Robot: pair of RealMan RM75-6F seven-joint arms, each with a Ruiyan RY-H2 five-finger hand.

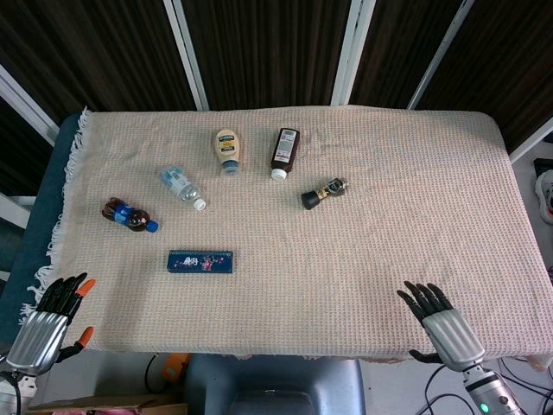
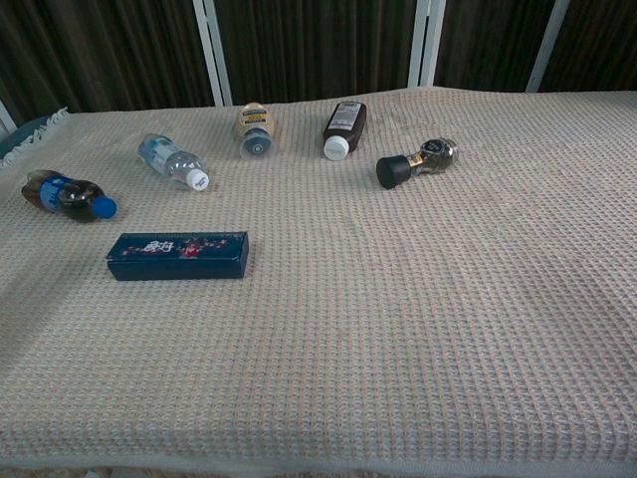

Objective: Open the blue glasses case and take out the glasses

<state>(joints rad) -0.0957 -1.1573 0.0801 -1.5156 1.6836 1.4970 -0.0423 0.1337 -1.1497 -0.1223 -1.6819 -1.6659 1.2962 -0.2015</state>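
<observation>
The blue glasses case (image 1: 200, 261) lies flat on the cloth-covered table, lid closed, left of the middle; in the chest view the case (image 2: 178, 256) sits at the left. My left hand (image 1: 47, 324) hovers at the table's front left corner, fingers apart, holding nothing. My right hand (image 1: 442, 324) is at the front right edge, fingers spread and empty. Both hands are far from the case. Neither hand shows in the chest view. The glasses are not visible.
Lying on the beige woven cloth (image 1: 363, 259) behind the case: a cola bottle (image 1: 129, 215), a clear water bottle (image 1: 181, 187), a pale sauce bottle (image 1: 227, 149), a dark sauce bottle (image 1: 283, 152) and a small black-capped bottle (image 1: 324, 193).
</observation>
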